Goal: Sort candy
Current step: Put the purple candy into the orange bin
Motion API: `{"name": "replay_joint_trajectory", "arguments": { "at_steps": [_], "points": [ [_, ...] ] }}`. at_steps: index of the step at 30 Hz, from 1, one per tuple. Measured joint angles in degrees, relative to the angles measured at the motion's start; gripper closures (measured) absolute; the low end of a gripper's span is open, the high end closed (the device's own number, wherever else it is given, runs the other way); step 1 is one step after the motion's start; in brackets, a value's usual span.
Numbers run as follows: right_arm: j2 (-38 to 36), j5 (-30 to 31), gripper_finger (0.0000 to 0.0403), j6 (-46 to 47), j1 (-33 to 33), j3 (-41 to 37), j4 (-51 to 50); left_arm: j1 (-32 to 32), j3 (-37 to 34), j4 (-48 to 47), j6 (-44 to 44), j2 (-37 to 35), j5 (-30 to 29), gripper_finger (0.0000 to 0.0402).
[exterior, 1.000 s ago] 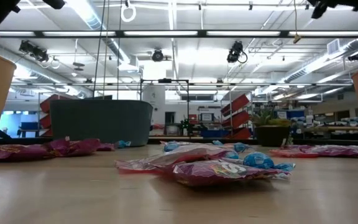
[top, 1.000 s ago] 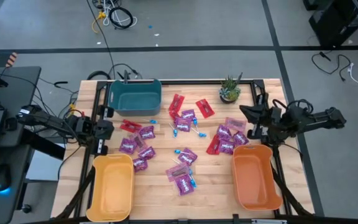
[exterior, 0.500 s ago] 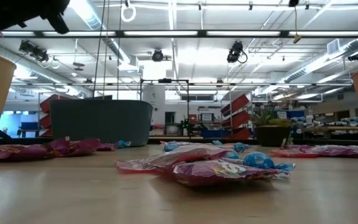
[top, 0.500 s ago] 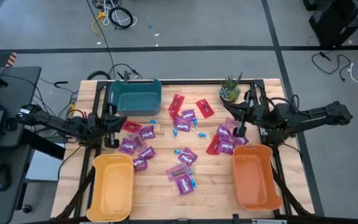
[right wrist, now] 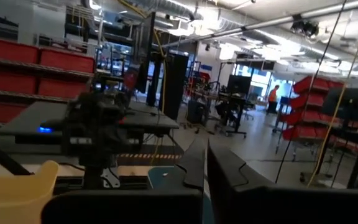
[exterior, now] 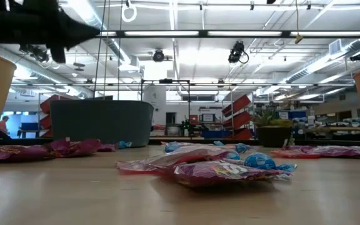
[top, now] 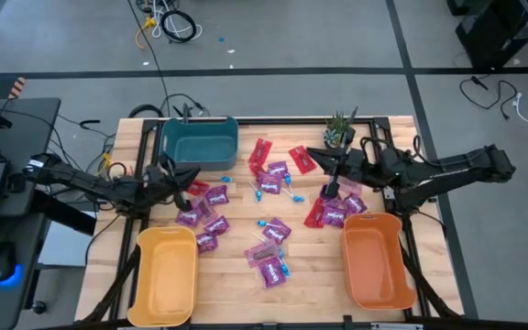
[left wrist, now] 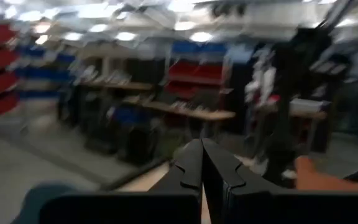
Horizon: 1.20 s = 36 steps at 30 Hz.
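Left gripper (top: 193, 175) and right gripper (top: 312, 154) — both closed, empty — reached farther inward over candy (top: 269, 266).

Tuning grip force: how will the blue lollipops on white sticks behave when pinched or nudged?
The blue lollipops look tiny, so probably very light and easily scooted. Round heads on thin sticks may pivot or roll. Lying flat on the table beside purple packets, they likely give shallow purchase.

Candy (top: 271, 215) scattered mid-table, between two front-corner bins (top: 163, 275); third bin (top: 199, 140) back left, plant (top: 339, 131) back right
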Motion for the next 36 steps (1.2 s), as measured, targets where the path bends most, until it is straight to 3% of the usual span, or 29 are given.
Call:
{"name": "replay_joint_trajectory", "arguments": {
  "at_steps": [5, 18, 28, 36],
  "points": [
    [3.56, -0.02, 0.0387, 1.63, -1.31, 2.41, -3.47, -0.01, 0.00, -4.81, -4.79, 2.52, 0.34, 0.0396],
    [10.38, -0.02, 0.0383, 7.00, -4.96, 5.76, -7.67, 2.36, 0.39, -1.04, -1.83, 3.14, -2.61, 0.0396],
    [16.81, -0.04, 0.0378, 11.26, -6.48, 5.76, -10.31, 6.34, 10.20, -15.08, 0.69, 6.92, 0.89, 0.0396],
    [21.41, -0.04, 0.0378, 10.15, -6.63, 5.73, -14.16, 7.12, 12.28, -16.12, 5.78, 7.23, 1.29, 0.0396]
  ]
}}
